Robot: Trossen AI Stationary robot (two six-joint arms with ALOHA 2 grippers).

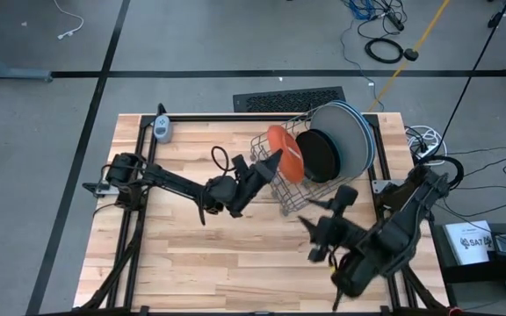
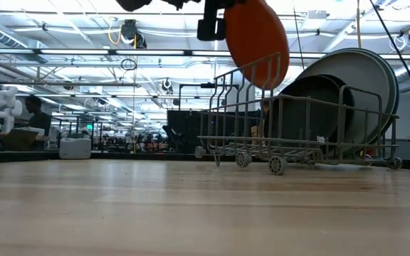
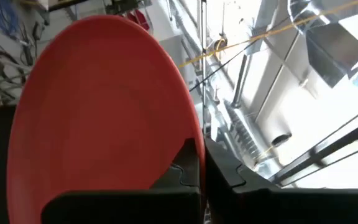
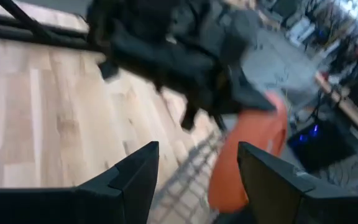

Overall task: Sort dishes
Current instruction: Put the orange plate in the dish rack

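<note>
An orange plate (image 1: pixel 286 154) stands on edge over the left end of the grey wire rack (image 1: pixel 299 195), with my left gripper (image 1: pixel 269 163) shut on it. In the low view the orange plate (image 2: pixel 257 39) shows high above the rack (image 2: pixel 297 139). A black plate (image 1: pixel 321 155) and large pale blue plates (image 1: pixel 351 133) lean upright in the rack. My right gripper (image 1: pixel 328 215) hovers open near the rack's front side, touching nothing; its wrist view looks between its fingers (image 4: pixel 197 155) at the orange plate (image 4: pixel 253 155). My left gripper pinches the orange plate's rim (image 3: pixel 188 134) between its two fingers, one finger (image 3: pixel 185 171) on each face. The fingers come from the table's left, slanting a little upward. The plate stands on edge above the rack; whether its lower edge touches the wires I cannot tell.
A small white device (image 1: pixel 162 128) lies at the table's far left corner. A black cable loop (image 1: pixel 221 159) lies beside the left arm. Bare wooden tabletop (image 1: pixel 191 254) stretches across the left and near parts. Cables and a box sit off the table's right edge.
</note>
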